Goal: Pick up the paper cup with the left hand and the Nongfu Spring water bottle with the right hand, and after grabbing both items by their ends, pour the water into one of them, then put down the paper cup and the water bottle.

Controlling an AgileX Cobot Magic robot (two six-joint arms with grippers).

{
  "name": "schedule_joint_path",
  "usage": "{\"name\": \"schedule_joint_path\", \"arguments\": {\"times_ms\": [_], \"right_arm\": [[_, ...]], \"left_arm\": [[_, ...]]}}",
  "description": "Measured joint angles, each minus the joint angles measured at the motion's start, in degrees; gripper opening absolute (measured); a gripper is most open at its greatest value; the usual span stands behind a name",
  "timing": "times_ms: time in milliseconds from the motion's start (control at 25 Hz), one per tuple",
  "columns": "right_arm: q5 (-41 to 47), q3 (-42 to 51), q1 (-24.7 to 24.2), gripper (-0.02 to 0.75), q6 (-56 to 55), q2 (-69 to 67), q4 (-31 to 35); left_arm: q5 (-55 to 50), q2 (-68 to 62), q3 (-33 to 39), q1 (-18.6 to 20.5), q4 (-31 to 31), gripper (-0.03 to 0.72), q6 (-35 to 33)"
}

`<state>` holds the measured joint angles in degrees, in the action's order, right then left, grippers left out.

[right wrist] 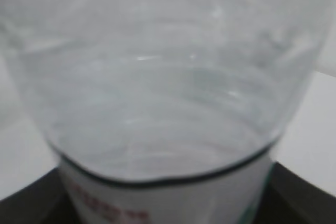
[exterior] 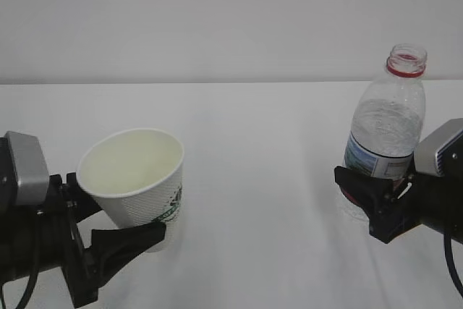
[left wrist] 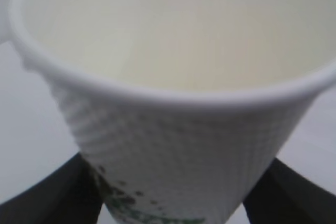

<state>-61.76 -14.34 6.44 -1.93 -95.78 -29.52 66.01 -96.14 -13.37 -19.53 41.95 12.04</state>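
Black two-jaw left hand (exterior: 108, 240) clamps the lower part of the tilted small white tapered paper cup (exterior: 137, 182). Black right hand (exterior: 380, 204) clamps the label band of the clear ribbed uncapped plastic bottle (exterior: 387, 124), above the white counter (exterior: 253, 150).

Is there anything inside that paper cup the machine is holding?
The paper cup shows only bare cream walls inside; no liquid is visible. Its very bottom is hidden from both views, so a little water there cannot be ruled out.
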Motion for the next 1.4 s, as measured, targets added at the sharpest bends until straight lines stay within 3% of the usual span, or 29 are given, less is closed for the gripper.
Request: {"name": "schedule_joint_path", "arguments": {"times_ms": [760,1040,1400], "right_arm": [[0.0,0.0,0.0,0.523,-0.1,0.0,0.0],[0.0,0.0,0.0,0.522,-0.1,0.0,0.0],[0.0,0.0,0.0,0.523,-0.1,0.0,-0.5]], "left_arm": [[-3.0,-7.6,-14.4,-18.3,-3.4,0.543,0.0],[-4.4,-11.4,-18.1,-22.2,-3.6,0.543,0.0],[-4.5,-11.8,-18.5,-22.7,-3.8,0.543,0.0]]}}
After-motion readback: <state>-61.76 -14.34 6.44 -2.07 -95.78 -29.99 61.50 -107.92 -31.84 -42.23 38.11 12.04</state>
